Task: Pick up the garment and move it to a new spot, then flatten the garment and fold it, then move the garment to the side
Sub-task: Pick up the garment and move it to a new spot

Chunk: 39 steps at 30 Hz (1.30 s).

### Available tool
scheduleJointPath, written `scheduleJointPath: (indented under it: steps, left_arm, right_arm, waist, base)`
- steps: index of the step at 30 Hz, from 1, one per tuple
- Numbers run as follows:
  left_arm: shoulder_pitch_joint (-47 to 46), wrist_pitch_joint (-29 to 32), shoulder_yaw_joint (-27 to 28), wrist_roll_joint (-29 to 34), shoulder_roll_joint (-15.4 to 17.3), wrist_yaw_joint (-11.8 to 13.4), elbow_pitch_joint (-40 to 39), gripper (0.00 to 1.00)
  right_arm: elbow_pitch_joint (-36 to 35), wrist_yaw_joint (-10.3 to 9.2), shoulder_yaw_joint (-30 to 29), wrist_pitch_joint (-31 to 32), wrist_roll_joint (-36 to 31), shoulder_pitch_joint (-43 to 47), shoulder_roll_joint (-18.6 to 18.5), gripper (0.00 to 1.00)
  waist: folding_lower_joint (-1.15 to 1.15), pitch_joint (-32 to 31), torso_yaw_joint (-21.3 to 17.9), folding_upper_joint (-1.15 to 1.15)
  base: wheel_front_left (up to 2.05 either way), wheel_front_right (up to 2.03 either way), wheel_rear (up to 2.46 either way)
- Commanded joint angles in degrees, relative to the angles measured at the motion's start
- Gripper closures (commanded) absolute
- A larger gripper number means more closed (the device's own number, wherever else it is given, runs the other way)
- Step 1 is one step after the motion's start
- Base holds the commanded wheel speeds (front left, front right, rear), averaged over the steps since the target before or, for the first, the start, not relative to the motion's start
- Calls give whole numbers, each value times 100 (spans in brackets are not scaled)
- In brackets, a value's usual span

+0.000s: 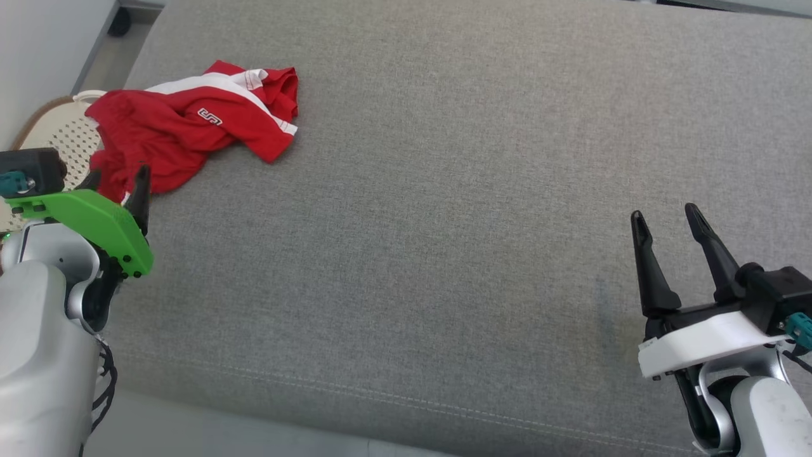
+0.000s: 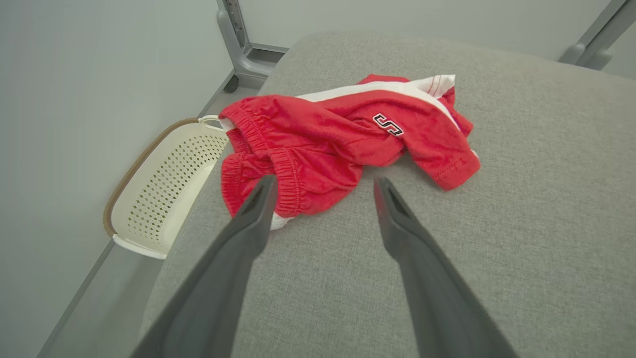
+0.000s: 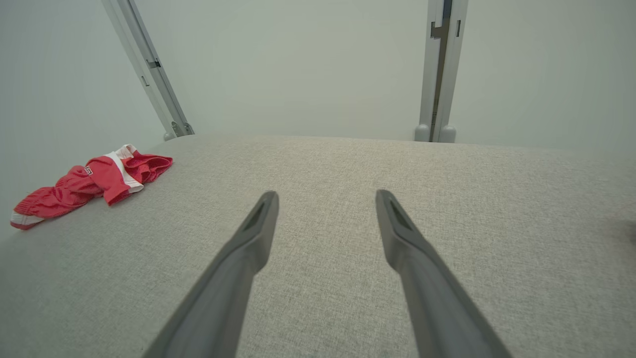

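Nothing done yet. Shorts (image 1: 184, 133) lie crumpled at far-left corner of pad (image 1: 444, 222), ungrasped. Left gripper (image 2: 324, 183), fingers apart, hovers just short of them. Right gripper (image 1: 664, 212), fingers apart, empty, well away. Pick-up, flatten, fold, move aside: all left.

Note the garment (image 1: 165, 133): red with white bands and a small black-white emblem. The surface (image 1: 444, 254) is grey weave; the basket (image 2: 164, 194) is cream, perforated, brown-rimmed.
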Motion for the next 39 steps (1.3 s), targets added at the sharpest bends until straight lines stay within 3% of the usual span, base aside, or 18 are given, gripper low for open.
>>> scheduleJointPath:
  steps: [1,20,22,23,24,25,26,27,29,30,39]
  left_arm:
    - [-86,-52,-37,-99,46,-12,67,0]
    - [-670,-987,-1063,-1253,364,-8,1662,1]
    - [-724,-1121,-1114,-1290,342,-8,1783,13]
    - [-724,-1121,-1114,-1290,342,-8,1783,13]
    - [-784,-1255,-1118,-1322,360,-8,1954,25]
    - [-805,-1256,-1136,-1370,329,-9,2012,23]
    - [-830,-1306,-1155,-1377,337,-9,2076,52]
    - [-830,-1306,-1155,-1377,337,-9,2076,52]
    - [-894,-1397,-1164,-1398,362,-8,2220,65]
    - [-923,-1441,-1175,-1420,352,-9,2287,100]
    - [-1222,-1829,-1254,-1363,253,-6,2776,100]
  right_arm:
    - [-64,-2,-7,31,-45,-74,-46,0]
    - [-666,-2,-179,438,-97,-178,-300,0]
    - [-691,-1,-160,466,-93,-212,-309,0]
    - [-691,-1,-160,466,-93,-212,-309,0]
    - [-709,-2,-145,489,-71,-236,-329,0]
    - [-713,-2,-135,497,-63,-245,-339,0]
    - [-718,-2,-129,507,-56,-247,-348,0]
    - [-718,-2,-129,507,-56,-247,-348,0]
    - [-733,-2,-133,522,-53,-269,-367,0]
    - [-747,-1,-147,523,-49,-274,-369,0]
    - [-846,-1,-274,567,-39,-217,-346,0]
  waist:
    - [0,270,-134,0]
    - [0,980,-308,0]
    - [0,1011,-328,0]
    - [0,1011,-328,0]
    - [0,1035,-355,0]
    - [0,1046,-374,0]
    - [0,1057,-393,0]
    - [0,1057,-393,0]
    - [0,1094,-435,0]
    - [0,1113,-453,0]
    - [0,1248,-459,0]
  base:
    - [0,0,0]
    - [0,0,0]
    - [0,0,0]
    - [0,0,0]
    - [0,0,0]
    - [0,0,0]
    - [0,0,0]
    - [0,0,0]
    - [0,0,0]
    - [0,0,0]
    - [0,0,0]
